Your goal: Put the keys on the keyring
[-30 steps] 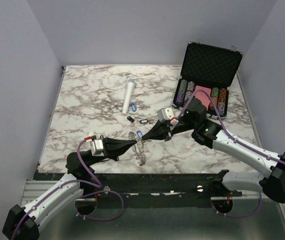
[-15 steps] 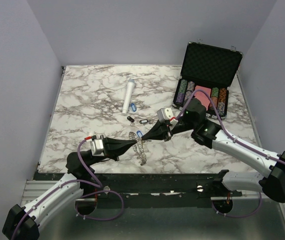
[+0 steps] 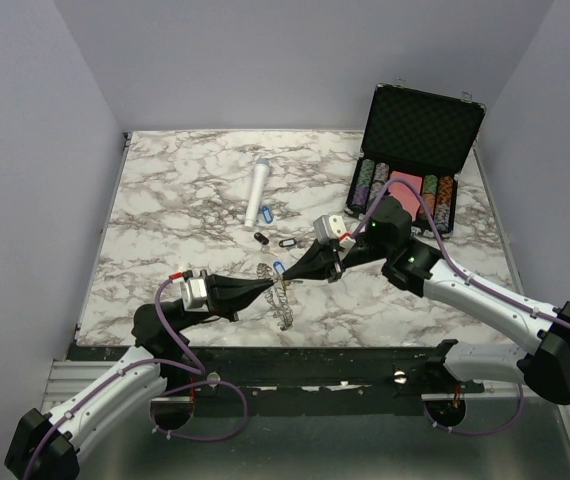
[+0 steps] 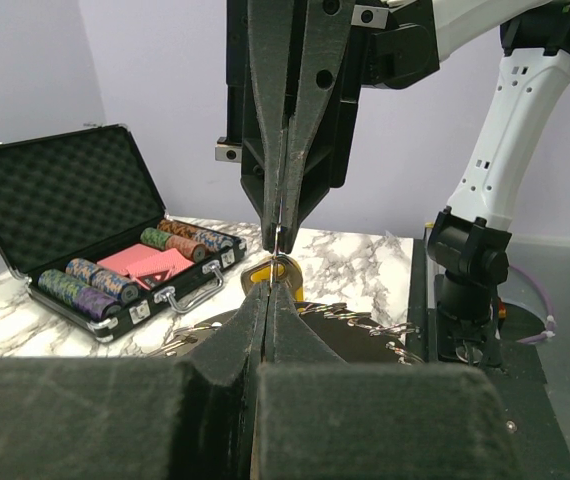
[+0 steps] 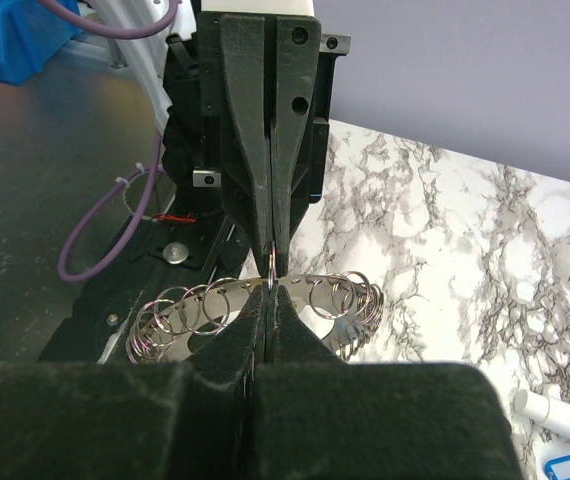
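Marble tabletop [image 3: 185,190]; silvery keyring [image 5: 350,298], fringe of small loops

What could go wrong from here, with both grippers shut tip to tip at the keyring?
The left gripper and right gripper appear to pinch the same small loop of the keyring. An uneven pull could make the loop slip out or twist the ring.
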`<state>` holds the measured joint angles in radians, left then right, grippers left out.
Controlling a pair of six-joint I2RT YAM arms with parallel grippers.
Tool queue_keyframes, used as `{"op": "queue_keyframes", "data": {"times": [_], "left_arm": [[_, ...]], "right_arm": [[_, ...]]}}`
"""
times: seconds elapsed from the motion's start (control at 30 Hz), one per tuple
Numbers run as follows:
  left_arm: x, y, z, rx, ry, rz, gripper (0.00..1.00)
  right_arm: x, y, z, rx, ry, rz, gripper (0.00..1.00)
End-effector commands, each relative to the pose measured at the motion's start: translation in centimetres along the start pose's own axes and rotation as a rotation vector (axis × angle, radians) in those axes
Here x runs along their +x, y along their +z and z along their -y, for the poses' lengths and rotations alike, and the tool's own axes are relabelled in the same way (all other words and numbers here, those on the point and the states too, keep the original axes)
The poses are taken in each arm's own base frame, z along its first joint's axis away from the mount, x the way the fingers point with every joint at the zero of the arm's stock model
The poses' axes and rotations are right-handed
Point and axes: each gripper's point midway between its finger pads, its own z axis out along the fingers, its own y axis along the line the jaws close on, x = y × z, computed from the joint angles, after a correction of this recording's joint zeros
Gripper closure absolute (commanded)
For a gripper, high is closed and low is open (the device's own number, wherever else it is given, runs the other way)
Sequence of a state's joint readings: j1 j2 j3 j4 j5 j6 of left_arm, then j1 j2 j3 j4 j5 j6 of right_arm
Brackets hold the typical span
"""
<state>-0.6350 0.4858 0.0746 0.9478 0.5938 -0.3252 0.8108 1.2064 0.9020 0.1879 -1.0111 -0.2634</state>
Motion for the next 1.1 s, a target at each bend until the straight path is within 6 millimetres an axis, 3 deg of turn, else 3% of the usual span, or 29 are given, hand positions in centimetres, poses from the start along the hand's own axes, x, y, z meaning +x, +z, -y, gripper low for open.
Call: {"op": "queue_keyframes", "data": {"times": [0.0, 0.47, 1.07], "left_arm": [[-1.9, 0.4, 0.3, 0.019, 0.038, 0.061, 1.0], [-2.0, 0.4, 0.1, 0.011, 0.041, 0.057, 1.0], [-0.4, 0.7, -0.9, -0.012, 0.073, -0.121, 1.0]], "right_arm": [[0.5, 0.7, -0.5, -0.026, 0.023, 0.0, 1.0], [0.5, 1.0, -0.5, -0.022, 0.035, 0.0, 1.0], [0.0, 1.1, -0.1, -0.013, 0.041, 0.001, 1.0]]}}
